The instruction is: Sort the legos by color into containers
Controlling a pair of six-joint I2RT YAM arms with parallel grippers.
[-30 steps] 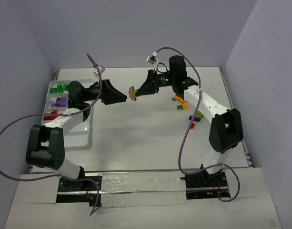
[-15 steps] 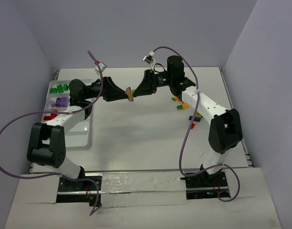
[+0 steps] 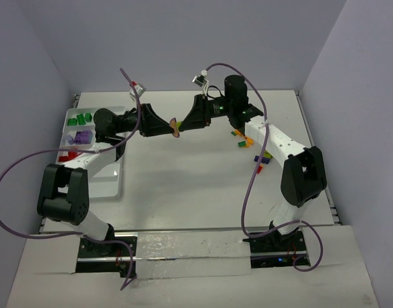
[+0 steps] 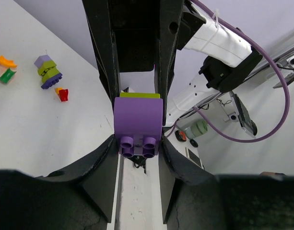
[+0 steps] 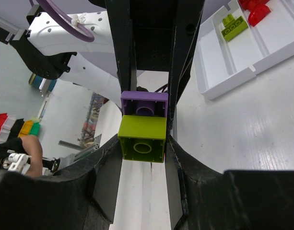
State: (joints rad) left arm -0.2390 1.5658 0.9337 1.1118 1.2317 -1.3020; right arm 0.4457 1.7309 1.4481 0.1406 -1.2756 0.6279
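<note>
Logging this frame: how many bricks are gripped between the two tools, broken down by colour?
purple brick, in the left tool: 1
lime green brick, in the right tool: 1
Total: 2, joined together

The purple brick (image 4: 137, 125) and lime brick (image 5: 142, 139) are hard, smooth plastic with a soft sheen, their studs cleanly moulded. The fingers (image 4: 96, 187) around them are matt black plastic with a faintly grainy face. The tray (image 5: 211, 57) is opaque white plastic, smooth and lightly glossy; the arm shell (image 4: 218, 40) is white plastic with a brighter gloss, and the table (image 5: 242, 143) is white and dull, its coat showing fine streaks and scuffs.
</note>
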